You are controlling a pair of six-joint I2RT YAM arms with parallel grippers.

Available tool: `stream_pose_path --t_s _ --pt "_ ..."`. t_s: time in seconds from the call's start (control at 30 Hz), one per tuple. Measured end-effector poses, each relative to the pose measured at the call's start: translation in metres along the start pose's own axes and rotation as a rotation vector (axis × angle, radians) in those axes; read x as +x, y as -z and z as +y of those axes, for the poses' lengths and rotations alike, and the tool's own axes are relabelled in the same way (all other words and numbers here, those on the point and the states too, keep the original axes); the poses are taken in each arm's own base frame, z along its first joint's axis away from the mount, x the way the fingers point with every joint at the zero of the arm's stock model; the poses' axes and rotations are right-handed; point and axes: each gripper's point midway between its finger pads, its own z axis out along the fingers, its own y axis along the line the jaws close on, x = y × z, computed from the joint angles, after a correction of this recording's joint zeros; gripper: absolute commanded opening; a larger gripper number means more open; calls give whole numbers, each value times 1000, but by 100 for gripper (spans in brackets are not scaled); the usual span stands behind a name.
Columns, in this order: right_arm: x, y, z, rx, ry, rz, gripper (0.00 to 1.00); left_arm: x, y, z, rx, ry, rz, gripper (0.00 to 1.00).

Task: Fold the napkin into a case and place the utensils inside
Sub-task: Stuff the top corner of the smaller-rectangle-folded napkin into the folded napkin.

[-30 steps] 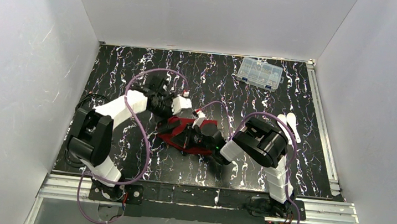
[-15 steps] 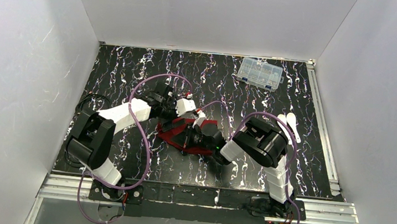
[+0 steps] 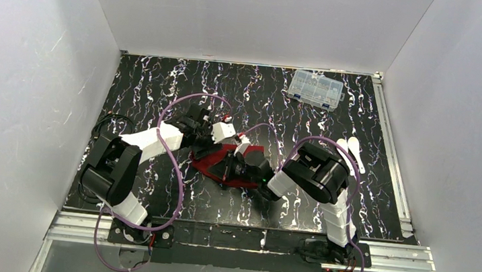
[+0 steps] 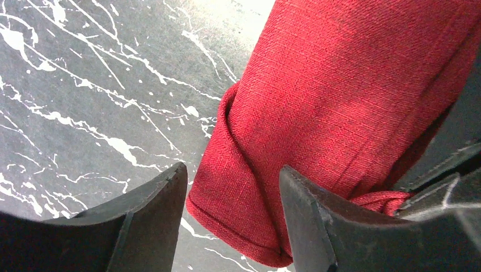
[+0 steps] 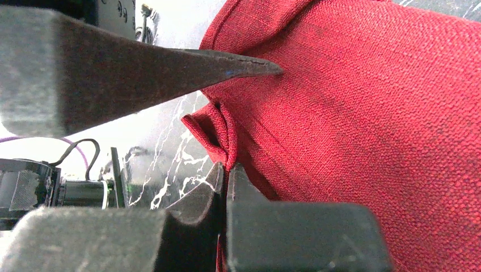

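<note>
The napkin [image 4: 340, 102] sits between the left end effector's [image 4: 231, 170] parted jaws; right end effector [image 5: 225, 180] pinches its edge.

napkin [image 4: 340, 85]: deep red | table [image 3: 162, 87]: black, white veining | utensils [image 3: 353, 145]: white | walls [image 3: 251, 15]: white

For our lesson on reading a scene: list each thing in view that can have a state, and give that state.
napkin: folded into a small layered bundle, lying on the table.
utensils: lying side by side at the right, outside the napkin.
left gripper: open, jaws astride one end of the napkin.
right gripper: shut on a fold of the napkin.
compartment box: lid looks closed.
</note>
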Motion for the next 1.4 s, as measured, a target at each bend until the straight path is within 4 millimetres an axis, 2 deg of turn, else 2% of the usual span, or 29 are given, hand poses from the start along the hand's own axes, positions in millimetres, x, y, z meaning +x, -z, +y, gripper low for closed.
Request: stream_pose_path --t_s 0.1,0.2,0.3,0.33,0.4,0.77,1.1,1.27,1.4 --pt "1 0 0 1 -6 2 1 4 -2 2 -19 -11 6 55" --pt "3 1 0 2 -9 5 1 5 -4 5 -40 -30 5 44" --pt "3 1 -1 3 -12 6 1 6 -5 9 -58 -49 6 25" --pt "3 1 -1 4 -13 7 1 7 -5 9 -61 -52 7 15" --pt "3 1 -1 3 -12 6 1 9 -6 9 -64 -61 10 0" --pt "3 1 2 -4 -48 7 1 8 -3 1 -37 -74 -6 0" --pt "-16 3 10 -56 -120 -36 1 14 -3 -5 -51 -79 -31 0" --pt "-20 4 6 -48 -149 -38 1 13 -3 -5 -54 -79 -35 0" --pt "-19 5 -6 -3 -172 -28 1 13 -3 -6 -53 -79 -38 0"
